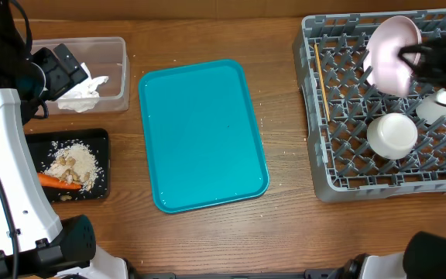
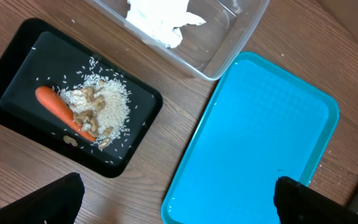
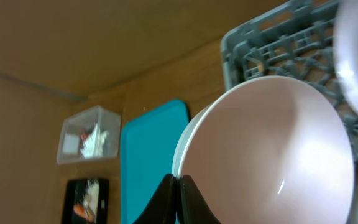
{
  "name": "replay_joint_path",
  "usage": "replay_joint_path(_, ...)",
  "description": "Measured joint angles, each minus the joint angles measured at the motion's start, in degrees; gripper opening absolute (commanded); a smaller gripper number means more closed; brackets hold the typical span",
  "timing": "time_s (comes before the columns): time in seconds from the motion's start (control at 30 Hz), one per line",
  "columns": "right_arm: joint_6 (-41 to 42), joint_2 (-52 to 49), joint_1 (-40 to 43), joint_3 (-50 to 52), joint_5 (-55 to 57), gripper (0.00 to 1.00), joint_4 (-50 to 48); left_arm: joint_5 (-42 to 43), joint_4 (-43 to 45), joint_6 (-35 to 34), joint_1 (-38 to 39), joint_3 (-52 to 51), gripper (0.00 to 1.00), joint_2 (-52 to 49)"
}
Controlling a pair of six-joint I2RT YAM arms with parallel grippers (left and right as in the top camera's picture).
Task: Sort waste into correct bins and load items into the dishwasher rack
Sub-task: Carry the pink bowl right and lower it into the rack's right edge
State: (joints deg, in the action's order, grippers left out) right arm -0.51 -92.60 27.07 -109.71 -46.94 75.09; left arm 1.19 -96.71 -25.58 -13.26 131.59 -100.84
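My right gripper (image 1: 418,56) is shut on the rim of a pinkish bowl (image 1: 393,53), which it holds tilted on edge over the far part of the grey dishwasher rack (image 1: 339,167). In the right wrist view the jaws (image 3: 179,184) pinch the bowl (image 3: 272,149) at its lower rim. In the rack, a white bowl (image 1: 393,133) lies upside down beside a small white cup (image 1: 437,105), and a chopstick (image 1: 321,81) lies along the left side. My left gripper (image 2: 179,205) hangs open and empty above the table between the black tray (image 2: 17,62) and the teal tray (image 2: 260,137).
The black tray (image 1: 99,139) holds a carrot (image 1: 59,183) and rice (image 1: 80,163). Crumpled tissue (image 1: 84,91) lies in the clear tub (image 1: 118,50). The teal tray (image 1: 204,136) sits bare mid-table. Rice grains are scattered on the wood around it.
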Motion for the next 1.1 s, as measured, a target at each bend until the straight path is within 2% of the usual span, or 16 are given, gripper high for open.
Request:
replay_joint_path(0.03,-0.7,0.0,1.8,0.4,-1.5,0.04,0.5,0.0,0.0,0.0,0.0,0.0,1.0,0.0)
replay_joint_path(0.07,-3.1,0.0,7.9,2.4,-5.7,0.04,1.4,0.0,0.0,0.0,0.0,0.0,1.0,0.0)
replay_joint_path(0.23,-8.8,-0.2,19.2,11.1,-15.0,0.04,0.3,0.0,0.0,0.0,0.0,0.0,1.0,0.0)
replay_joint_path(0.37,-12.0,-0.4,25.4,21.2,-22.3,0.04,-7.7,0.0,0.0,0.0,0.0,0.0,1.0,0.0)
replay_joint_path(0.63,-10.6,-3.1,29.6,34.2,-30.8,0.04,-25.8,0.0,0.0,0.0,0.0,0.0,1.0,0.0)
replay_joint_path(0.83,-6.6,-8.7,29.8,35.1,-29.8,0.04,-29.7,0.0,0.0,0.0,0.0,0.0,1.0,0.0)
replay_joint_path(1.1,2.3,-9.2,32.2,35.2,-22.6,0.05,-30.6,0.0,0.0,0.0,0.0,0.0,1.0,0.0)
